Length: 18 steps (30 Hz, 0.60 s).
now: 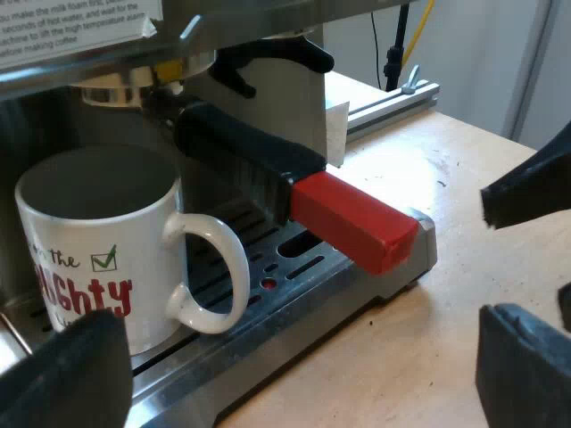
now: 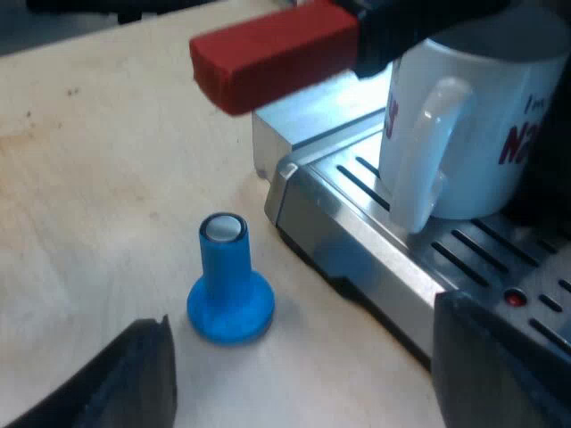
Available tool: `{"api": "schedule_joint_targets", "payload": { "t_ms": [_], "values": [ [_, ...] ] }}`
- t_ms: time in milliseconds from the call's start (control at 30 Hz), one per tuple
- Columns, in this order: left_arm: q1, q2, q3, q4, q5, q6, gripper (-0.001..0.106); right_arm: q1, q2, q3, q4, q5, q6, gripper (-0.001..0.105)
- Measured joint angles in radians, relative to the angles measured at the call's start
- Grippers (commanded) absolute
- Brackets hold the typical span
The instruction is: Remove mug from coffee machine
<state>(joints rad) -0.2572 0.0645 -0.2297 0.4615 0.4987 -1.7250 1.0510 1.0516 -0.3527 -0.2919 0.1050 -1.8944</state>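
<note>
1 mug (image 1: 98,241) on drip tray (image 1: 357,294) | 1 red-ended handle (image 1: 343,218) alongside, maybe obstructing | 1 blue tamper (image 2: 229,290) | left gripper (image 1: 299,383), right gripper (image 2: 312,374) agape

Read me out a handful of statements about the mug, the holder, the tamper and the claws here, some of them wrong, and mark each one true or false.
1. The mug stands upright on the drip tray. True.
2. The holder's red end lies loose on the table. False: it sticks out over the drip tray, with the holder locked in.
3. The blue tamper stands on the wooden table beside the drip tray. True.
4. The left claw is shut on the mug's handle. False: it is open and holds nothing.
5. The right claw is open near the blue tamper. True.
</note>
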Motion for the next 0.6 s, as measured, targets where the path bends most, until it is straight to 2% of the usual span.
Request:
{"api": "schedule_joint_targets", "payload": {
  "t_ms": [100, 433, 600],
  "values": [
    [0.0, 0.0, 0.0, 0.0, 0.001, 0.0, 0.08, 0.0, 0.059, 0.0, -0.086, 0.034, 0.056, 0.063],
    [0.0, 0.0, 0.0, 0.0, 0.001, 0.0, 0.08, 0.0, 0.24, 0.0, -0.325, 0.081, 0.07, 0.063],
    [0.0, 0.0, 0.0, 0.0, 0.001, 0.0, 0.08, 0.0, 0.361, 0.0, -0.462, 0.144, 0.084, 0.063]
  ]
}}
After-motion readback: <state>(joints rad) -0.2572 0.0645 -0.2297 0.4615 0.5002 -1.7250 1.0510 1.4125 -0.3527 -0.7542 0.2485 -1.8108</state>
